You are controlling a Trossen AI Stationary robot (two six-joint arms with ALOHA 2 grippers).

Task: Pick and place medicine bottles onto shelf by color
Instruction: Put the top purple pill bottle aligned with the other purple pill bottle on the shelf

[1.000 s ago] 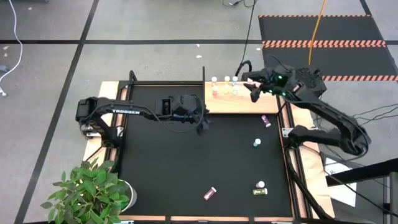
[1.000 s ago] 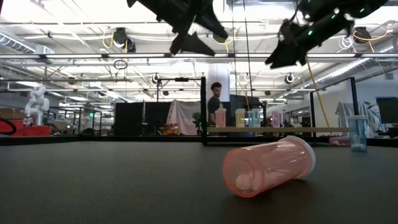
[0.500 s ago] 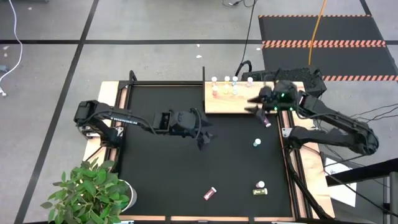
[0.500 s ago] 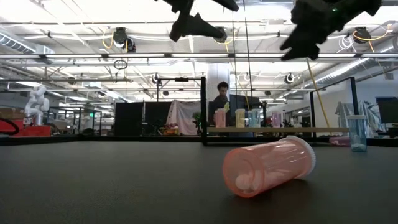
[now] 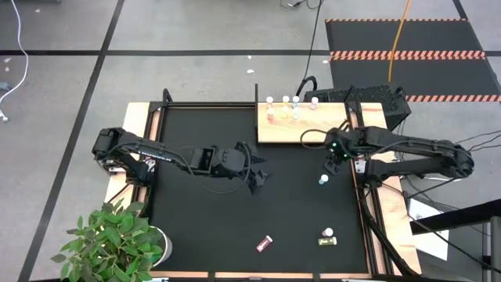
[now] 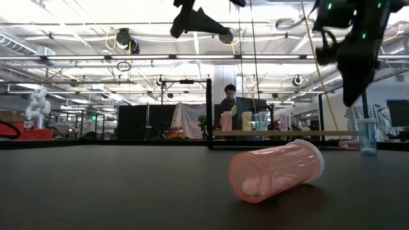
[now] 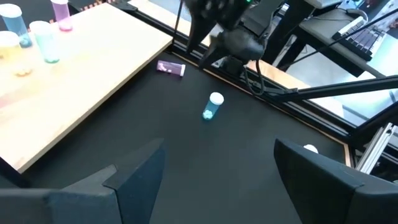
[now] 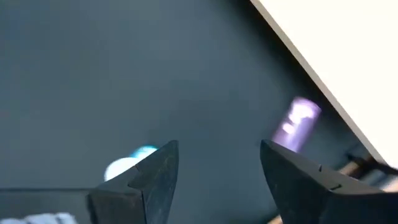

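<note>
Several medicine bottles point(image 5: 286, 108) stand on the light wooden shelf point(image 5: 301, 129) at the mat's far right. Loose on the black mat lie a purple bottle point(image 8: 297, 123), a teal bottle point(image 5: 322, 180), a pink bottle point(image 5: 264, 244) and a yellow-green bottle point(image 5: 327, 241). My right gripper point(image 8: 217, 168) hangs open, pointing steeply down, over the mat just near of the shelf, with the purple bottle beyond its fingertips and the teal one beside them. My left gripper point(image 5: 258, 174) is open above the mat's middle and holds nothing.
A wooden frame point(image 5: 368, 227) edges the mat. A black upright post point(image 5: 256, 102) stands at the shelf's far left corner. A potted plant point(image 5: 117, 243) sits off the near left corner. In the low view a person shows in the room beyond the table.
My right gripper has left the shelf's far right end, swung toward the near edge and come down, tipping from nearly level to steeply downward; it stays open. My left gripper has drifted toward the near edge above the mat, still open. No bottle has moved.
</note>
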